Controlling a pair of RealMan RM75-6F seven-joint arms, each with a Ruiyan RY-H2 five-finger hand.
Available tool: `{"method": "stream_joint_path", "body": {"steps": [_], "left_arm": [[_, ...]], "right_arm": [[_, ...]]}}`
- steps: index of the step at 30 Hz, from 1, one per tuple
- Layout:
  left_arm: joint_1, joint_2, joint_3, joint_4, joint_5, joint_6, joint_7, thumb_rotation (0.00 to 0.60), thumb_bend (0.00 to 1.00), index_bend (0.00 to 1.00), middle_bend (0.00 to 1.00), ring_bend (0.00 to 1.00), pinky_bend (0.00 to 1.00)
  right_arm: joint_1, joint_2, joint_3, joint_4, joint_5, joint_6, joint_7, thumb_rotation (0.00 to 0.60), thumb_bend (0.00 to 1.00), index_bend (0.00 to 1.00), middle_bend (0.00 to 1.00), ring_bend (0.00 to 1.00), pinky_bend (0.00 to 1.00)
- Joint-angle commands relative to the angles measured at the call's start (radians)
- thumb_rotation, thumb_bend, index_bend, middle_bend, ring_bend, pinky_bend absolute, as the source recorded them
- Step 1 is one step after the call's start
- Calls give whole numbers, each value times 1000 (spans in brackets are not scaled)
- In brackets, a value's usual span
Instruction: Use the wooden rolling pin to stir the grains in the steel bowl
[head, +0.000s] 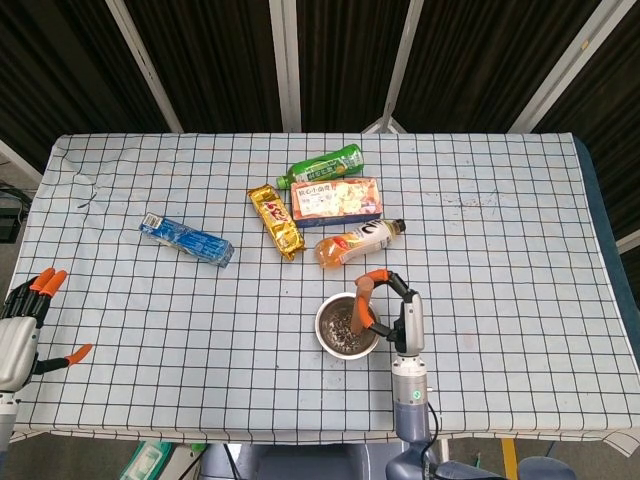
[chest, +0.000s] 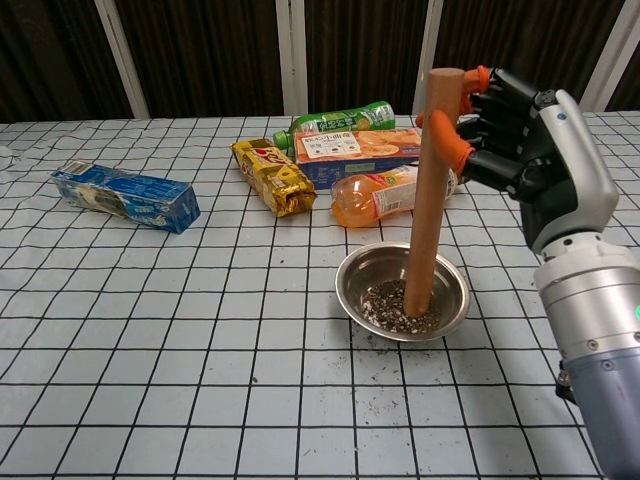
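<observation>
The wooden rolling pin (chest: 428, 190) stands nearly upright, its lower end in the dark grains (chest: 398, 306) inside the steel bowl (chest: 455, 287). My right hand (chest: 512, 135) grips the pin's top, orange fingertips wrapped around it. From the head view the bowl (head: 326, 322) sits near the table's front, with the pin (head: 361, 304) and right hand (head: 400, 312) just to its right. My left hand (head: 22, 330) hovers off the table's front left corner, fingers spread and holding nothing.
Behind the bowl lie an orange drink bottle (chest: 385, 194), an orange snack box (chest: 350, 147), a green bottle (chest: 342, 118) and a gold packet (chest: 273, 177). A blue packet (chest: 125, 196) lies far left. A few grains are scattered on the checked cloth (chest: 200, 380) in front of the bowl.
</observation>
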Motion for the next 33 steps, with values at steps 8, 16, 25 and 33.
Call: {"method": "stream_joint_path", "body": {"steps": [8, 16, 25, 33], "left_arm": [[0, 0, 0, 1, 3, 2, -4, 600, 94, 0, 0, 0, 0], [2, 1, 2, 6, 11, 8, -8, 600, 94, 0, 0, 0, 0], [5, -4, 3, 12, 26, 24, -1, 600, 94, 0, 0, 0, 0], [8, -9, 3, 15, 26, 30, 13, 600, 94, 0, 0, 0, 0]], "right_arm": [[18, 75, 33, -118, -66, 49, -54, 600, 619, 769, 632, 540, 477], [21, 269, 69, -283, -128, 50, -173, 600, 618, 769, 632, 540, 476], [-26, 507, 61, -185, -100, -12, -250, 600, 618, 769, 632, 540, 476], [-49, 572, 6, 78, -80, -66, -357, 600, 619, 769, 632, 540, 476]]}}
